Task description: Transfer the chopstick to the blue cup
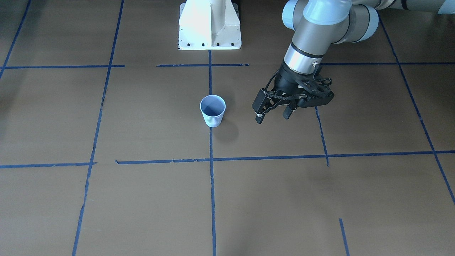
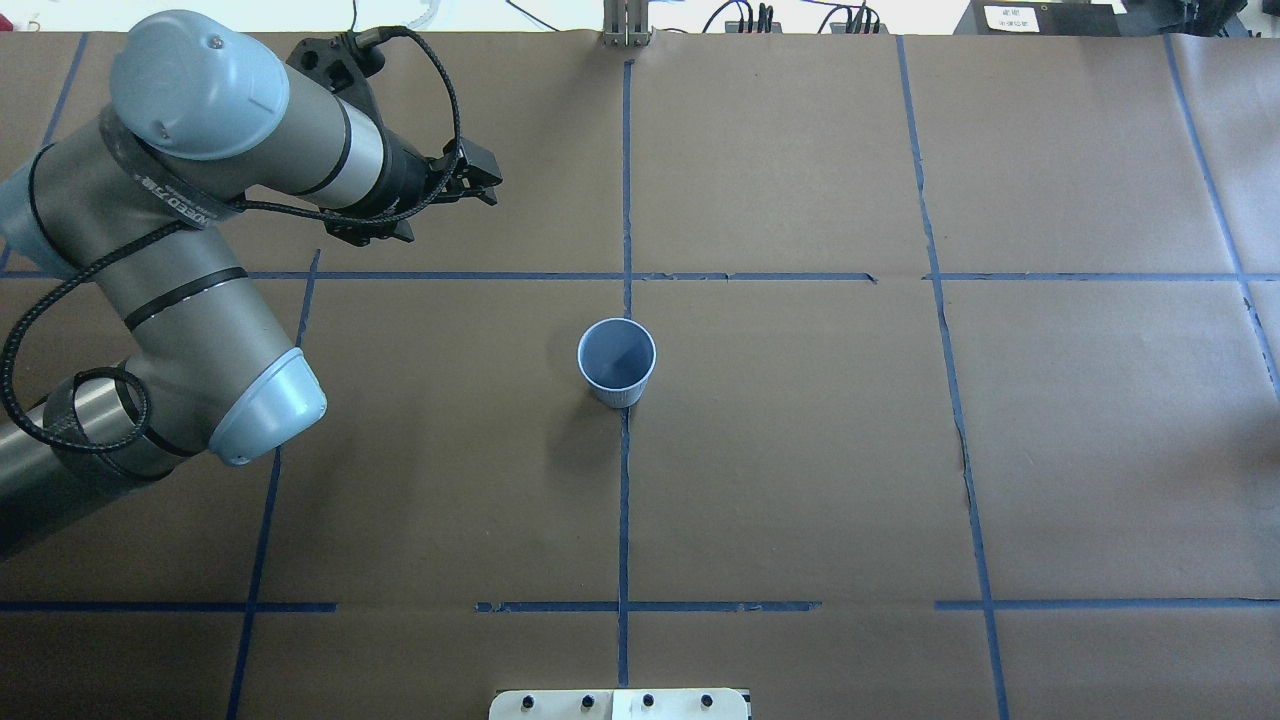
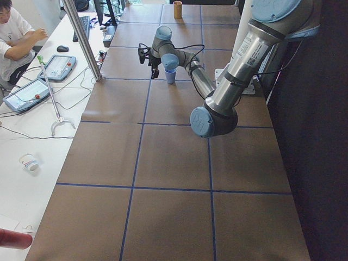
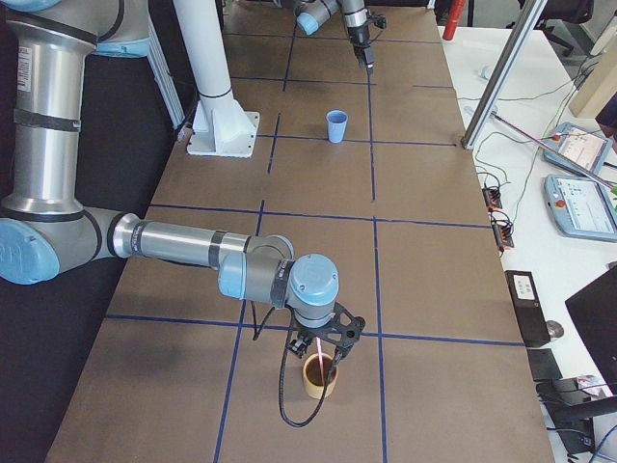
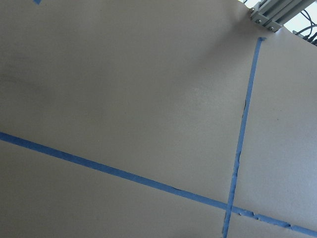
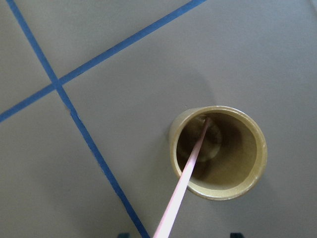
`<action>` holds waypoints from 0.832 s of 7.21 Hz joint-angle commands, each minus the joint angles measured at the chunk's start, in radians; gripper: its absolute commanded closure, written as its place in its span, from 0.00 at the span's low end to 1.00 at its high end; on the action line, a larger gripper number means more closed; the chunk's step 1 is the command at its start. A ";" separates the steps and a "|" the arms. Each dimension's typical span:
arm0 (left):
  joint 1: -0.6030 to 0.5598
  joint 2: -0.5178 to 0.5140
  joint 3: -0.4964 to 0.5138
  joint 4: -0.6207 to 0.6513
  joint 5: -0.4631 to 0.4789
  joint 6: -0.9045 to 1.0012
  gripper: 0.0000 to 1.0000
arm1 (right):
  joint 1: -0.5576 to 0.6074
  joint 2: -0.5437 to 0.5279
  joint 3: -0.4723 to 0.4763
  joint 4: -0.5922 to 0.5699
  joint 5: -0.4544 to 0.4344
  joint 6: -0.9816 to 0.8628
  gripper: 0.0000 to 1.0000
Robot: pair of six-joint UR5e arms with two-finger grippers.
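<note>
**Chopstick in the tan cup, blue cup empty**

Your right gripper [image 4: 326, 349] hangs straight over a tan cup [image 6: 262, 158] near the desk's right-hand end. In the right wrist view only its two dark fingertips [image 6: 121, 234] show at the bottom edge. They are spread apart, and the chopstick [image 6: 185, 178] runs up between them without touching either. The chopstick's lower end sits on the floor of the tan cup, and the stick leans out over the rim toward the camera. The tan cup stands upright just beside a crossing of blue tape lines [image 6: 74, 114].

Your left gripper [image 1: 273, 118] hovers above the desk [image 1: 149, 199] with its jaws spread and nothing between them. It points down and slightly toward the blue cup [image 1: 213, 112]. You can see clear desk between the two.

The blue cup stands upright at the middle of the desk, on the centre tape line, with its dark inside showing nothing in it. It is well apart from the tan cup and the chopstick, which are at the far end on the robot's right.
</note>
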 commanded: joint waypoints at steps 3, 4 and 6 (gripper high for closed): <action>0.000 0.002 -0.035 0.001 0.013 -0.001 0.00 | 0.006 0.025 -0.041 0.023 0.006 0.102 0.42; 0.000 0.002 -0.035 -0.001 0.012 0.000 0.00 | 0.006 0.025 -0.049 0.023 0.008 0.104 0.41; 0.000 0.000 -0.043 0.001 0.012 0.000 0.00 | 0.005 0.025 -0.058 0.023 0.008 0.104 0.41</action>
